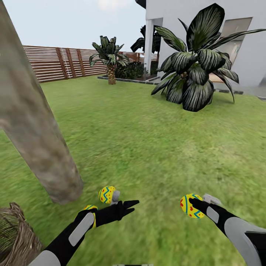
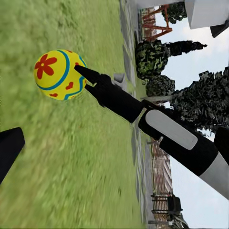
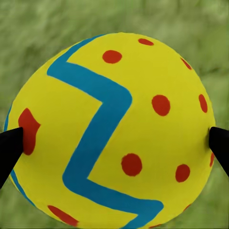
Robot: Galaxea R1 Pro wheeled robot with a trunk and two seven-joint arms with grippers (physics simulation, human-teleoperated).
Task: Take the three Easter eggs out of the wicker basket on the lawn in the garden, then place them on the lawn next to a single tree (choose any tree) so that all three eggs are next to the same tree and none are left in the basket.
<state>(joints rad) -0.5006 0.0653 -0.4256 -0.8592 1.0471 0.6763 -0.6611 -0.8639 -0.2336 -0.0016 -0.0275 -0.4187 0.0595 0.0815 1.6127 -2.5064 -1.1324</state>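
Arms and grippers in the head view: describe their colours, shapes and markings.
Both arms are glossy black near the wrist with rounded light-grey panels, turning grey-white toward the elbow. The left gripper and right gripper each end in slim, pointed black fingers, with a small pale grey block beside them. No cables or lettering show.

home garden — lawn (image 1: 155, 140) | slat fence (image 1: 55, 62) | palms (image 1: 110, 59) | house wall (image 1: 251, 44)

The wicker basket (image 1: 14, 236) was cut off at the head view's lower-left corner; the left arm hid most of one egg (image 1: 91, 209).
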